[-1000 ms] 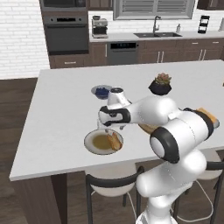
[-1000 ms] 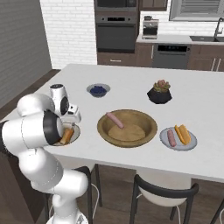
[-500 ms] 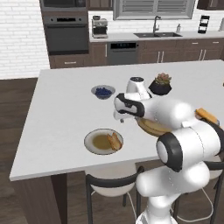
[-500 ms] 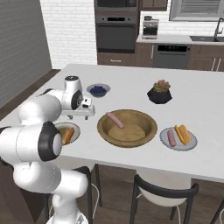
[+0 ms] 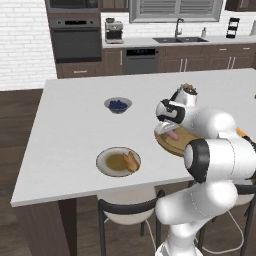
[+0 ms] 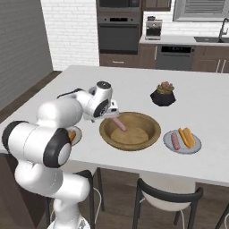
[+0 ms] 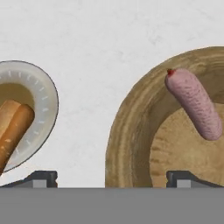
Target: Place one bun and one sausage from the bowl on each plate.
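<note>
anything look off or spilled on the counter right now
Nothing stands out. The wooden bowl sits flat with one sausage inside, the near plate holds a bun, and the far plate holds a bun and a sausage. Nothing lies spilled on the counter.

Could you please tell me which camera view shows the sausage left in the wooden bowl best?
The hand view: the sausage lies large and unobstructed. The right base view shows it whole but small; in the left base view the arm hides most of it.

Home kitchen: wall oven (image 5: pixel 76 37), sink (image 5: pixel 179 39), island counter (image 5: pixel 75 125).
</note>
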Controlling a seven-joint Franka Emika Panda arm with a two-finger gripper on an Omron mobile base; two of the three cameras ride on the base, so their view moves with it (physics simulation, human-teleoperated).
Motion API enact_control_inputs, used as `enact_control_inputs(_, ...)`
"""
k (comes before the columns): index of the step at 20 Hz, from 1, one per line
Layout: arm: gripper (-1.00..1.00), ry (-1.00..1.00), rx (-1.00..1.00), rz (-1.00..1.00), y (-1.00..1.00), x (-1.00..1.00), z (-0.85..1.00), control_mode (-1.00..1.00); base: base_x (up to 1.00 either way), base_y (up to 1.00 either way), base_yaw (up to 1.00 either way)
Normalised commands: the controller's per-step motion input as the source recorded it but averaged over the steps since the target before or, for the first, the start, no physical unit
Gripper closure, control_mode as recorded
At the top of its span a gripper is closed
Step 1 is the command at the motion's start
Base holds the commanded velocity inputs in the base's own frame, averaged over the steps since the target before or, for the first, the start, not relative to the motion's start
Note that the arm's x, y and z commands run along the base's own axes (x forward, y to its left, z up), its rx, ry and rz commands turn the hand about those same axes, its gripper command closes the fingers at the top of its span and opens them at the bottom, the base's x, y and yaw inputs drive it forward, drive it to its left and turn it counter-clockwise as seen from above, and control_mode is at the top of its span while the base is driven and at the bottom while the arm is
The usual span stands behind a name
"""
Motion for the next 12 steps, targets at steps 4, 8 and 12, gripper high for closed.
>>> enact_control_inputs(4, -1.00, -0.04, 0.00, 0.30, -0.46, 0.42, 0.00, -1.00, 0.00, 0.00, 0.00)
enact_control_inputs(8, -1.00, 0.00, 0.00, 0.18, -0.17, 0.38, 0.00, -1.00, 0.00, 0.00, 0.00)
enact_control_inputs(12, -1.00, 0.00, -0.03, 0.09, -0.02, 0.25, -0.08, -1.00, 0.00, 0.00, 0.00)
